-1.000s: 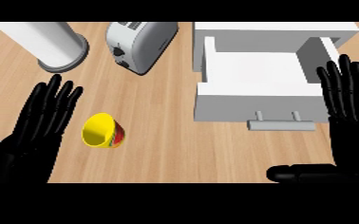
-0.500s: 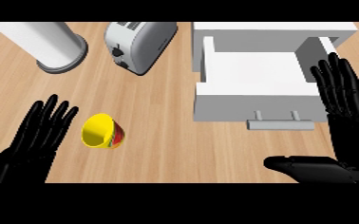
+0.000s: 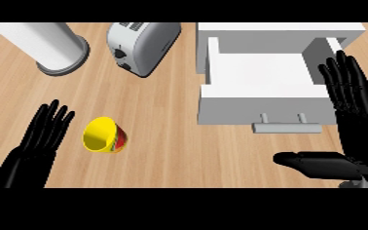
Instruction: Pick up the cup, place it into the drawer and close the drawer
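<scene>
White drawer (image 3: 262, 78) open; yellow cup (image 3: 103, 135) outside.

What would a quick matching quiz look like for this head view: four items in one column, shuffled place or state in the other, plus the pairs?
Column one:
1. yellow cup with a red band
2. white drawer with a grey bar handle
3. silver two-slot toaster
4. white cylinder on a grey round base

Column two:
A. pulled open, nothing visible inside
B. standing at the counter's far left
C. standing upright just right of the left hand
D. between the cylinder and the drawer unit

Pairs: 1-C, 2-A, 3-D, 4-B
</scene>
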Controlling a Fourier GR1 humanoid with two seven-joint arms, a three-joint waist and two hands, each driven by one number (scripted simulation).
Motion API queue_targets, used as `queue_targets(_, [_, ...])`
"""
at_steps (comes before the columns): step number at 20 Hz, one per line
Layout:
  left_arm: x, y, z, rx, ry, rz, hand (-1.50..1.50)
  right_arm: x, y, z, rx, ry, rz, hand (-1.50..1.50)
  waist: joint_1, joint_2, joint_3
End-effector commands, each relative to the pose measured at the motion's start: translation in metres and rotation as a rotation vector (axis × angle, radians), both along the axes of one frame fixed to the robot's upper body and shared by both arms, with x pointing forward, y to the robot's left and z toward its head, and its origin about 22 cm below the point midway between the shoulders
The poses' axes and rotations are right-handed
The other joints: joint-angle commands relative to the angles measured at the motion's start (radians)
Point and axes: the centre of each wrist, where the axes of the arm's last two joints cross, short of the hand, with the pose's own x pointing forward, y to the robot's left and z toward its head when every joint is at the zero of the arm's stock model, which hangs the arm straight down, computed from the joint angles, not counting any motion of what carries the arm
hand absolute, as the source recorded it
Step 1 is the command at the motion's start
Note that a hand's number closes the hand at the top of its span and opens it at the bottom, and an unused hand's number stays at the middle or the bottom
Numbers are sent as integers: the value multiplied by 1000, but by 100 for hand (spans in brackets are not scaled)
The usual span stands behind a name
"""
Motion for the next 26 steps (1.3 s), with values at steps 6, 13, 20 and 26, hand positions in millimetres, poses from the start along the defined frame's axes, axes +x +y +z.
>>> queue_targets(6, [16,35,-73,66,86,90,-150,-10,13,-12,-14,15,17,-150,-8,1,0])
queue_targets(13, [18,53,-126,103,129,152,-150,-9,-4,-22,-9,-2,9,-150,-12,3,-1])
queue_targets(20, [22,67,-149,46,122,128,-150,9,8,-7,-7,13,18,-150,-3,1,0])
queue_targets(26, [48,56,-163,47,119,144,-150,0,24,4,2,8,29,-150,-8,1,-1])
